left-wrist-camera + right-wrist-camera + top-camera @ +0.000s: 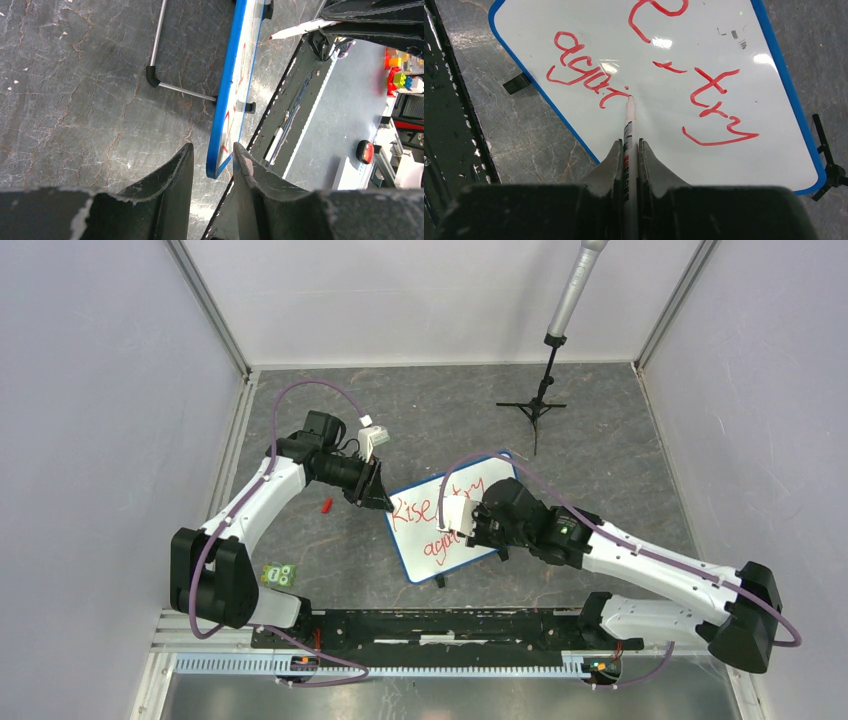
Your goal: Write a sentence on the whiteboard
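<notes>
Right pincer [629,150] pinches a marker [630,112], its tip just ahead on the whiteboard [704,45], finishing "again" in the sentence [584,75]; left pincer [212,155] straddles its corner, grip unclear; next, likely the closing "n".

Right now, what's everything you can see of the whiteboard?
The whiteboard is a small glossy white rectangle with a blue rim, rounded corners and small black feet. It sits skewed on the dark table between the arms. Red writing reads roughly "Rise, try" over an unfinished "agai". The left fingers bracket one corner; contact is unclear. The marker tip, held in the right fingers, touches the surface after the last letter.
</notes>
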{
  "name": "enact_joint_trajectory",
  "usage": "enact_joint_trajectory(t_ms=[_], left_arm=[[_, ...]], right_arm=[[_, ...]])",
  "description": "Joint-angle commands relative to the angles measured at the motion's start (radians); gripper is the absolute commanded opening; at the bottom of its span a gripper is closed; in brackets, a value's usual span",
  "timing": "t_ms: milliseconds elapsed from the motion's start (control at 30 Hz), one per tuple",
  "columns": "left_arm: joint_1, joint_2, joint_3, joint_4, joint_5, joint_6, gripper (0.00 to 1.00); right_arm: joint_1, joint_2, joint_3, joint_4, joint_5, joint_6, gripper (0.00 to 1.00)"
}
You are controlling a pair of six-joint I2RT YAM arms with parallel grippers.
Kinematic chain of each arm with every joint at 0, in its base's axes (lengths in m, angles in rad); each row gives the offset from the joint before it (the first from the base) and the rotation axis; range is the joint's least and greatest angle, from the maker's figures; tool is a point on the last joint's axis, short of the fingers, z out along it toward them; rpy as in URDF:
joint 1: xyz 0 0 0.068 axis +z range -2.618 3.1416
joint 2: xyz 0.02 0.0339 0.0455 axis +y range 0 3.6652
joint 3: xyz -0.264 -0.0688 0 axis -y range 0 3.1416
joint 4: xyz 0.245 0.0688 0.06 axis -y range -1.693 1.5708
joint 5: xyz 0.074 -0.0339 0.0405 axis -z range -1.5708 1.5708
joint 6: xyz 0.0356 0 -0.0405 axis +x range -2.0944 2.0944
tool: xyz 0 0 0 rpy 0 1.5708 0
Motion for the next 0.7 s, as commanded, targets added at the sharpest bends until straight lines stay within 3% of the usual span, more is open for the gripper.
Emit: enact_joint_trajectory(t_ms=[0, 667], left_arm=[[-0.004, -0.006, 0.016, 0.024, 0.007, -0.014, 0.41], [-0.005, -0.001, 0.017, 0.024, 0.008, -0.014, 0.41]], right_arm=[[-0.003, -0.027, -0.029, -0.006, -0.003, -0.009, 0.00], [-0.003, 0.034, -0.051, 0.045, 0.065, -0.007, 0.00]])
